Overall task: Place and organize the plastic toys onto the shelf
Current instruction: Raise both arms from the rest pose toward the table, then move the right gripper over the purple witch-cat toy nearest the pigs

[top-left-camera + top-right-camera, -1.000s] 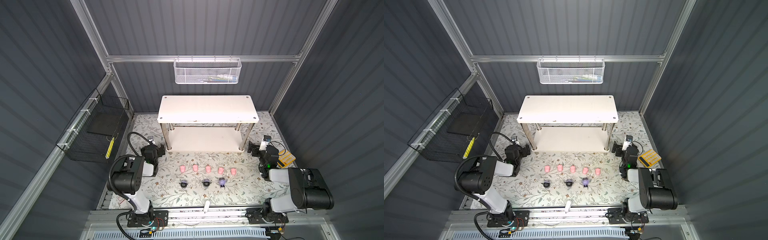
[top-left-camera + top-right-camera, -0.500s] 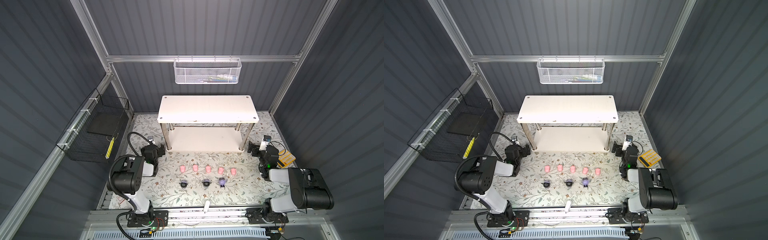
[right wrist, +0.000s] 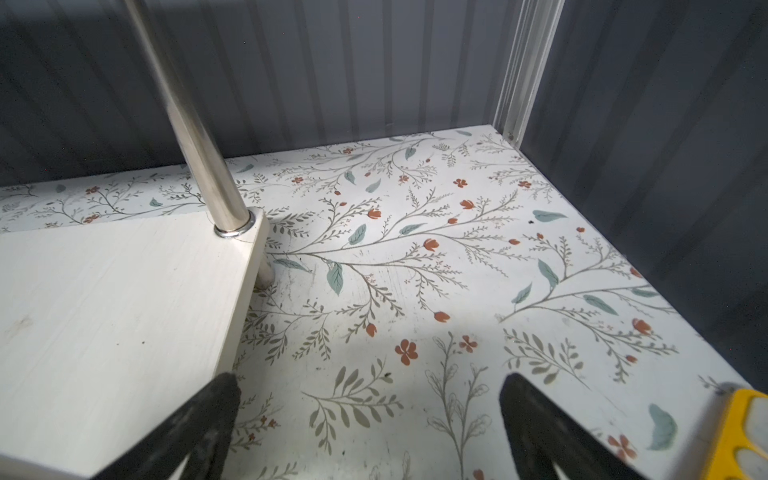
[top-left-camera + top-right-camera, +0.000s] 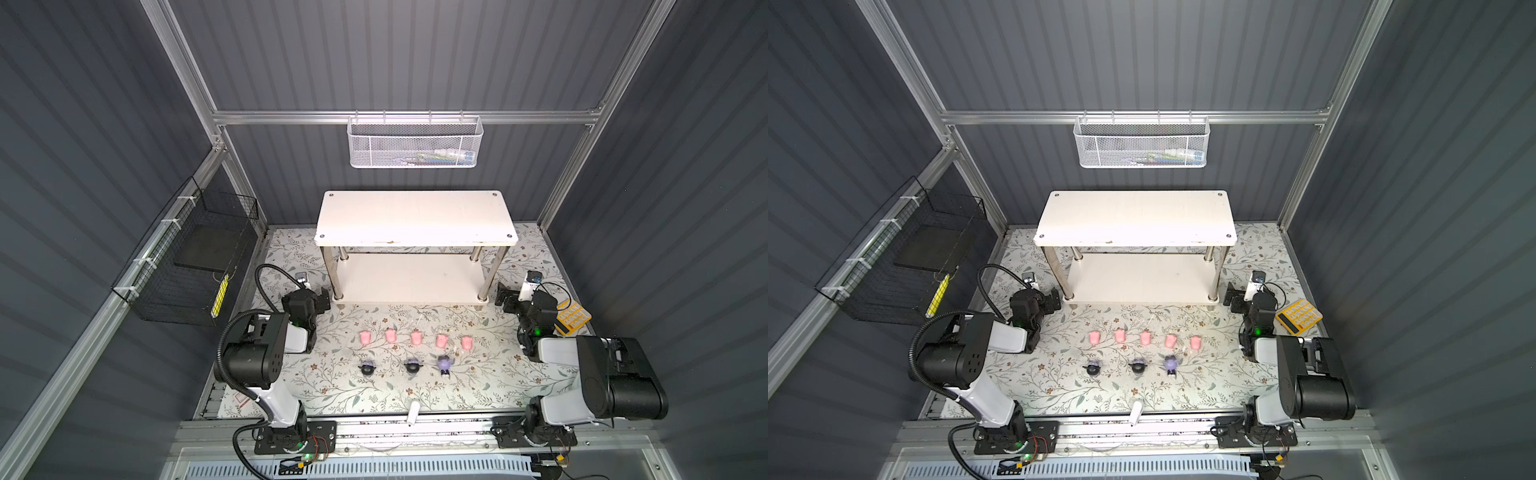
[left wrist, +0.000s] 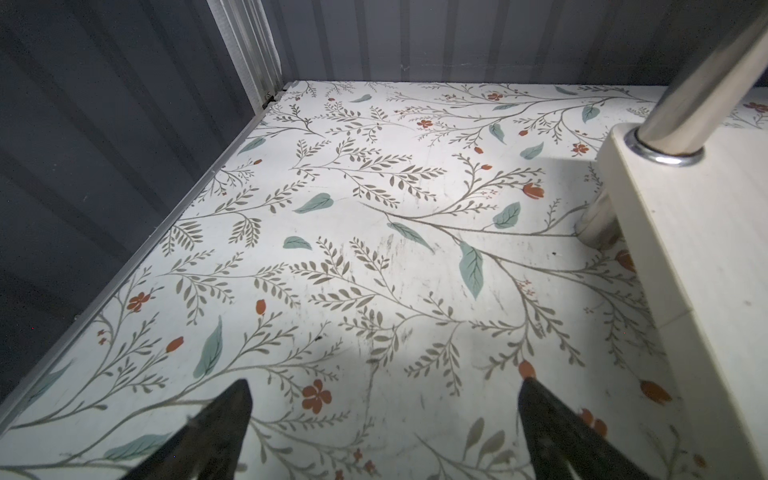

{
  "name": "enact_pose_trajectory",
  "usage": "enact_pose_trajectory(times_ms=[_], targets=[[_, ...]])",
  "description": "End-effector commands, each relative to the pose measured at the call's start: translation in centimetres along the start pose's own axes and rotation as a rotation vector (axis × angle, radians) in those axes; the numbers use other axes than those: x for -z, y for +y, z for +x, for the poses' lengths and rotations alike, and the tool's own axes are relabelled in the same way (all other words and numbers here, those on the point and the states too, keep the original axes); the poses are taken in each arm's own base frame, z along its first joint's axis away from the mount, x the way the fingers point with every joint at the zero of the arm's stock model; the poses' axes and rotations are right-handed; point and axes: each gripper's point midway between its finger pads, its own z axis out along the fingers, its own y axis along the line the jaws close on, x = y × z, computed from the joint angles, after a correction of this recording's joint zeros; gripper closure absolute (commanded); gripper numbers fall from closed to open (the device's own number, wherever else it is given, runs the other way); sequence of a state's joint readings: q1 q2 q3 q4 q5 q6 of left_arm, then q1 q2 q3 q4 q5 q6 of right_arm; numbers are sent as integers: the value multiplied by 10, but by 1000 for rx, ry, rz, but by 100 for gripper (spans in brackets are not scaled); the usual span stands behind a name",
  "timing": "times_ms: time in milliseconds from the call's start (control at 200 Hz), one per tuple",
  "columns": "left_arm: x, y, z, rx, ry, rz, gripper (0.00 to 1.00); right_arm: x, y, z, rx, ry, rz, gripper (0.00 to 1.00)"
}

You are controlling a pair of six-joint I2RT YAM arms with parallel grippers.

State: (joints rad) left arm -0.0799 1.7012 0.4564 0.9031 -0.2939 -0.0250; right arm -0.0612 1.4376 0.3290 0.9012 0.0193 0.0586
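Note:
Several pale pink toys (image 4: 416,337) (image 4: 1145,338) stand in a row on the floral mat, in front of the white two-tier shelf (image 4: 415,216) (image 4: 1133,216). Two black-and-lilac toys and one mostly lilac toy form a second row nearer the front. Both shelf boards are bare. My left gripper (image 4: 322,297) (image 5: 384,384) rests open and empty by the shelf's front left post. At the front right post my right gripper (image 4: 505,297) (image 3: 368,380) is open and empty too. The lower board shows in the left wrist view (image 5: 706,249) and the right wrist view (image 3: 104,291); no toys appear there.
A yellow calculator (image 4: 573,318) (image 3: 744,432) lies just right of my right gripper. A white mesh basket (image 4: 415,145) hangs on the back wall and a black wire basket (image 4: 195,266) on the left wall. A small white piece (image 4: 413,413) lies at the mat's front edge.

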Motion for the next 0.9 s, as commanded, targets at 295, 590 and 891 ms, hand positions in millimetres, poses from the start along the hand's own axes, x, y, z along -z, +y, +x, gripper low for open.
enact_pose_trajectory(times_ms=[295, 590, 891], targets=[[40, 16, -75, 11, -71, -87, 0, 28, -12, -73, -104, -27, 85, 1], [79, 33, -79, 195, -44, -126, 1, 68, -14, -56, -311, 38, 103, 1], [123, 31, -61, 377, 30, -51, 3, 122, 2, -27, -449, 132, 36, 1]])
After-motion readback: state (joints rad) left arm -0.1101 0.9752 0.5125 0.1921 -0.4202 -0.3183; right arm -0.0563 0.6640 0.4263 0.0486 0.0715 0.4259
